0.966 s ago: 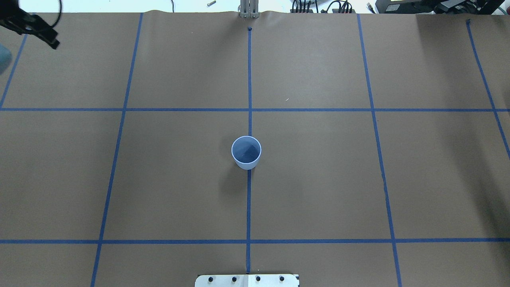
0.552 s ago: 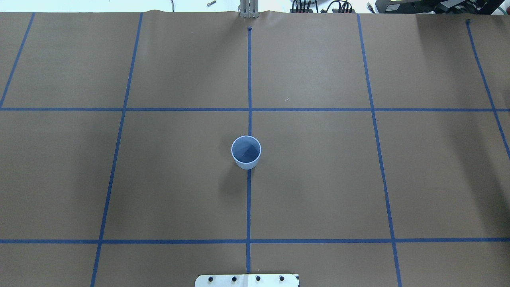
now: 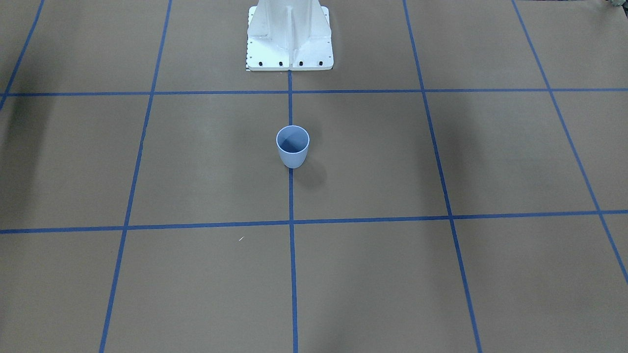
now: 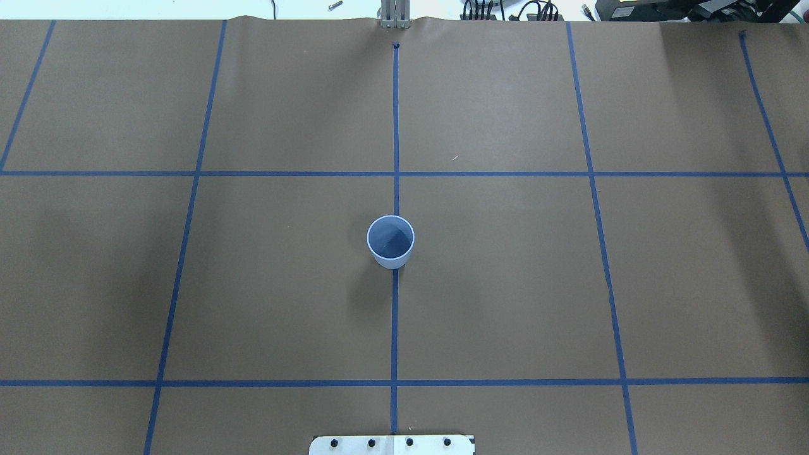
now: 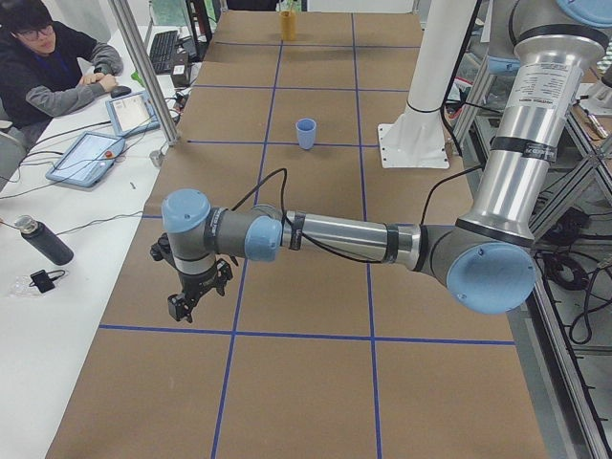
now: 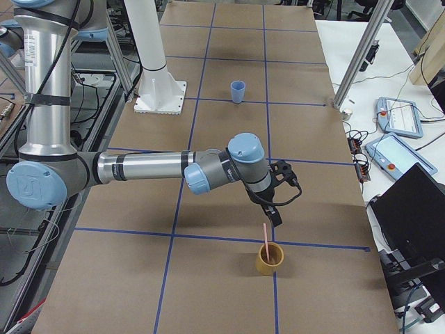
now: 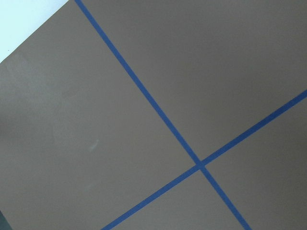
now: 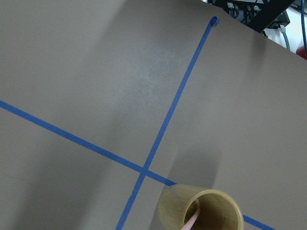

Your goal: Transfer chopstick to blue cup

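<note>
The blue cup (image 4: 390, 241) stands upright and empty at the middle of the table; it also shows in the front view (image 3: 293, 146). A pale pink chopstick (image 6: 265, 240) stands in a tan cup (image 6: 268, 259) at the table's right end, and its lower part shows in the right wrist view (image 8: 192, 221). My right gripper (image 6: 275, 217) hangs just above the tan cup, close to the chopstick's top. My left gripper (image 5: 184, 306) points down over the table's left end, far from the blue cup. Both grippers are open.
Brown paper with blue tape lines (image 4: 396, 126) covers the table. The white robot base (image 3: 289, 34) stands behind the blue cup. A person (image 5: 43, 67) sits at a side desk with tablets. A laptop (image 6: 417, 216) and pendants lie beside the right end.
A dark part of the left arm at the overhead view's top left corner has moved out of view. The blue cup has not moved.
</note>
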`<state>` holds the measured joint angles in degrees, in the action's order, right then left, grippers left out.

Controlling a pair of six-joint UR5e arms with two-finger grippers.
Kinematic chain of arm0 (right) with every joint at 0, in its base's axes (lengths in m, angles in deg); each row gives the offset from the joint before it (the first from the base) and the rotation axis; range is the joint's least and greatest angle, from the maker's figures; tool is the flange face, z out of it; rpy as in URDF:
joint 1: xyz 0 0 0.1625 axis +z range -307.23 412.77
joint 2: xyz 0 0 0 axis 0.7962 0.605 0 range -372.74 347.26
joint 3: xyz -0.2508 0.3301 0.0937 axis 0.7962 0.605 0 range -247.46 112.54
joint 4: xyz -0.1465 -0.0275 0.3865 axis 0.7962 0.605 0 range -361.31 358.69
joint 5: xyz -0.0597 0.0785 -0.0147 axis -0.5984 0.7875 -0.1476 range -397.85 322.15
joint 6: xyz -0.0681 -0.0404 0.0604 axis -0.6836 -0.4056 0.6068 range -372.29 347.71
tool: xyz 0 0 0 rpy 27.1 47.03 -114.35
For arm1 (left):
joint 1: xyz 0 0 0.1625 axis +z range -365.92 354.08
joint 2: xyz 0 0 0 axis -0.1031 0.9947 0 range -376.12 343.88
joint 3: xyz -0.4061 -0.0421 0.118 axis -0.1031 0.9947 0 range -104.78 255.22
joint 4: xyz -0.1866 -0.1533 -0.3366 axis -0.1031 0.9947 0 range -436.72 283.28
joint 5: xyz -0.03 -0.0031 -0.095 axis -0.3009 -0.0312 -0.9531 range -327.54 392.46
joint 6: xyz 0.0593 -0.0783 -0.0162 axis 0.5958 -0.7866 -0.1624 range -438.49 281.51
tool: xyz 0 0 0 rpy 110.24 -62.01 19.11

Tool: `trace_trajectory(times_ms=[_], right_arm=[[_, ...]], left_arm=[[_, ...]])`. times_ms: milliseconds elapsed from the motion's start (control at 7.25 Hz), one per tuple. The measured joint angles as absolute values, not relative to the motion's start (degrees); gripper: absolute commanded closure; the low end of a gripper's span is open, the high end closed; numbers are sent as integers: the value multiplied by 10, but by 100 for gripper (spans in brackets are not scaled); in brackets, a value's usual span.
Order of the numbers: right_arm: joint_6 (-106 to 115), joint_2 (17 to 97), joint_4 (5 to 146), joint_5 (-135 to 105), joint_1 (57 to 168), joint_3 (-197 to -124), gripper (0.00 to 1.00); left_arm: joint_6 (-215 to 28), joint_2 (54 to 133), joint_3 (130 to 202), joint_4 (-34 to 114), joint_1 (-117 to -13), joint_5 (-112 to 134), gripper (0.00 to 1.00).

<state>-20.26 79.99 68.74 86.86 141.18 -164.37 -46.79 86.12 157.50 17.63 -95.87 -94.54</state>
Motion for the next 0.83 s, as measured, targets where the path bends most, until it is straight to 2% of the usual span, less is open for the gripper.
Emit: trace_trajectory(times_ms=[276,414,552,690,828], right_arm=[[-195,785,687,857,1397,-1607,9],[-187,789,688,846,1386,-1603,22],[-180,796,688,834,1376,-1601,54],[-175,802,688,827,1370,-1601,78],[-173,806,688,825,1368,-1602,85]], left_arm=[[-467,859,1572,179,-959,-945,2],[-467,859,1572,179,-959,-945,2],[-467,858,1572,179,-959,-946,2],[-468,858,1571,179,-960,-946,2],[-468,858,1571,179,-959,-946,2]])
